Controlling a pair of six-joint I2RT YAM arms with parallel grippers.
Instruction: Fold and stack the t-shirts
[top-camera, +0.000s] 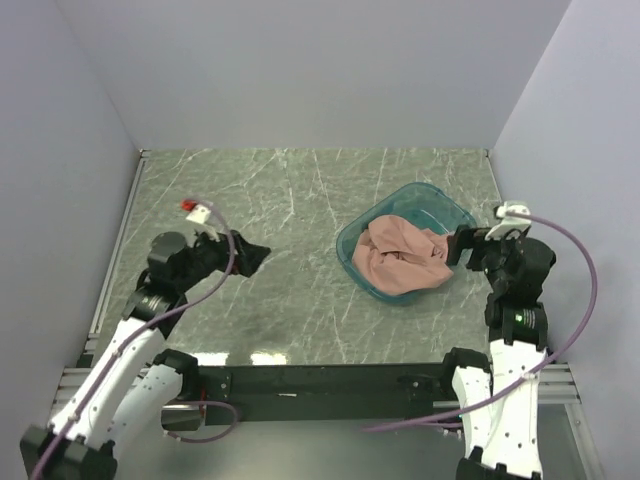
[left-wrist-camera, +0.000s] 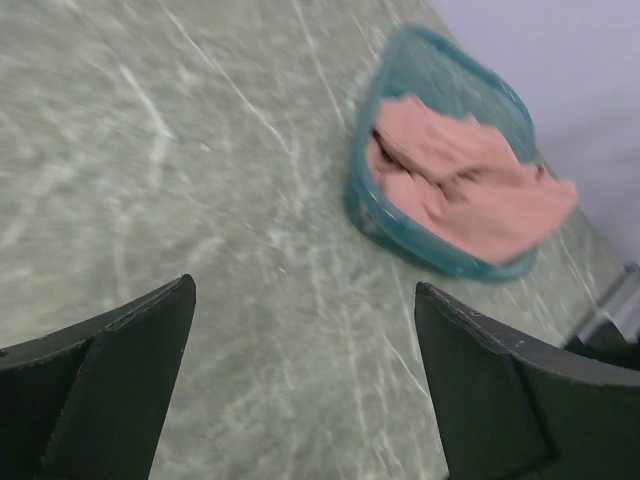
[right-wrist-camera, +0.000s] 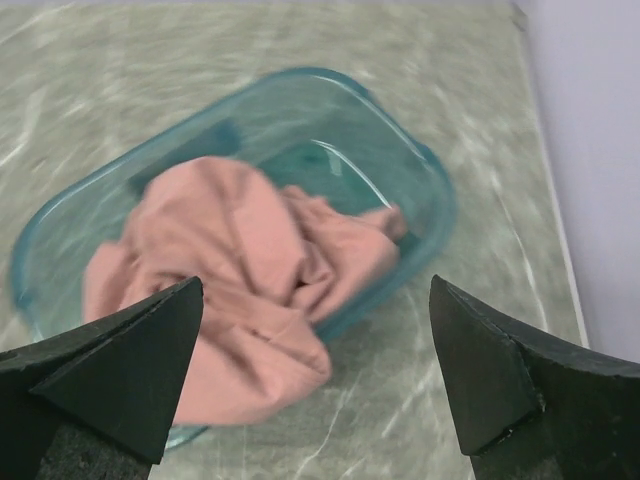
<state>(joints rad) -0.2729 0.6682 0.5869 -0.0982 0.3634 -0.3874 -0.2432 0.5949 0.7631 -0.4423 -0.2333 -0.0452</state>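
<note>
A crumpled salmon-pink t-shirt (top-camera: 403, 258) lies bunched in a teal translucent bin (top-camera: 422, 197) right of the table's middle; part of it hangs over the bin's near rim. The t-shirt (right-wrist-camera: 240, 270) takes up the left and middle of the right wrist view, and in the left wrist view the t-shirt (left-wrist-camera: 470, 190) sits far off at the upper right. My right gripper (top-camera: 457, 246) hovers open just beside the bin's right rim, nothing between its fingers. My left gripper (top-camera: 252, 256) is open over bare marble at the left, well apart from the bin.
The table is green marble (top-camera: 290, 200) with white walls close on three sides. A metal rail (top-camera: 118, 240) runs along the left edge. The bin (left-wrist-camera: 440, 262) stands on the right half.
</note>
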